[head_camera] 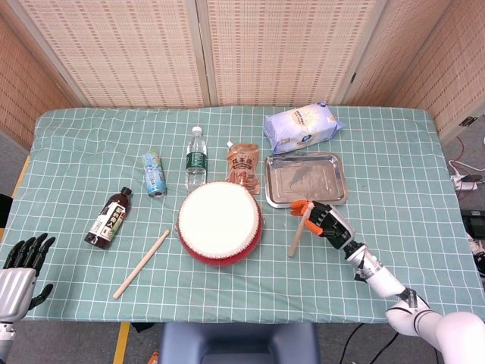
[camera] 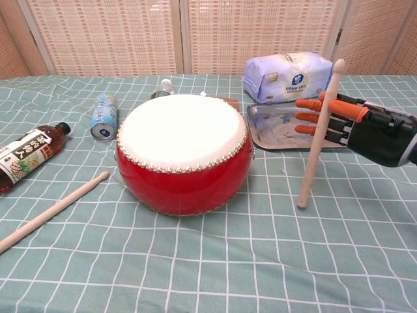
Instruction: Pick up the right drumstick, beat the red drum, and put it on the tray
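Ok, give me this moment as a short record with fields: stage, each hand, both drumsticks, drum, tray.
stage: stick lifted, drum not yet beaten
right hand: holds right drumstick near its upper end
right drumstick: steeply tilted, tip near cloth
left hand: at table's near-left edge, holds nothing
left drumstick: flat on cloth
red drum: left of the held stick
tray: holds nothing
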`<state>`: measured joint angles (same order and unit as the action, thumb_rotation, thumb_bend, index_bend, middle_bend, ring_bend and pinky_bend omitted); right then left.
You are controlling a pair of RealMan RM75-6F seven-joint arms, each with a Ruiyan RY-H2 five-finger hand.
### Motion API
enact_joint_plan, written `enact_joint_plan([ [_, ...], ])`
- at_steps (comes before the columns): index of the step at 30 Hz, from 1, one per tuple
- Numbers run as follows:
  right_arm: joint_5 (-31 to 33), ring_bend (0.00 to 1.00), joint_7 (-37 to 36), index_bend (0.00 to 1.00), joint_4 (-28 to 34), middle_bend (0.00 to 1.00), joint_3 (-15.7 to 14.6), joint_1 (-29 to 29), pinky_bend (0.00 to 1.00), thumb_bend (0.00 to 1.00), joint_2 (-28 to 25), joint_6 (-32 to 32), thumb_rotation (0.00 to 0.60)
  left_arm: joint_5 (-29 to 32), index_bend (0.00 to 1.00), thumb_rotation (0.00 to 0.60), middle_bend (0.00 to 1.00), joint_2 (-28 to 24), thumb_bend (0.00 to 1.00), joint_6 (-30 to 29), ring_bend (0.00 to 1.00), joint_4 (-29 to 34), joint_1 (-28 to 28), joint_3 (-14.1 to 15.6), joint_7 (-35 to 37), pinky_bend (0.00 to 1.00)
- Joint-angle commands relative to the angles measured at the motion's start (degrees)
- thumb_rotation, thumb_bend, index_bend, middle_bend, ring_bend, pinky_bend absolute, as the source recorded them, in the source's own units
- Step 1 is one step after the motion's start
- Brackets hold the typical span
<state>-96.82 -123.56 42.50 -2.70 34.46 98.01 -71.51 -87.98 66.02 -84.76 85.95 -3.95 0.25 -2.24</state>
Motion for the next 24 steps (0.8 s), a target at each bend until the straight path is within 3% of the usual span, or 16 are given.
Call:
enact_joint_plan([
  [1,-0.29,0.21,-0.42,0.51,-0.74,0.3,-0.57,0.15,0.22,0.35,0.35,-0.7,0.6,0.03,0.04,0.6,0.0,-0.02,0.22,-0.04,0.0,0.05,0.01,-0.03,-0.04,0.03],
  [9,-0.46,0.22,-0.95,0.48,-2.42,0.3,-1.59,0.27,0.22,0.17,1.07,-1.65,0.6,0.09,0.04,0.6,0.0,0.0,0.22,0.24,0.0,0.09,0.0,0.11,-0.2,0.03],
  [24,-2.33,0.26,6.77,0.49,1.09,0.32,-3.72,0.95,0.29,0.16,0.45,-3.93,0.6,0.1,0.04,0.6,0.0,0.21,0.22,0.34,0.0,-0.1,0.03,0.2,-0.1,0.03],
])
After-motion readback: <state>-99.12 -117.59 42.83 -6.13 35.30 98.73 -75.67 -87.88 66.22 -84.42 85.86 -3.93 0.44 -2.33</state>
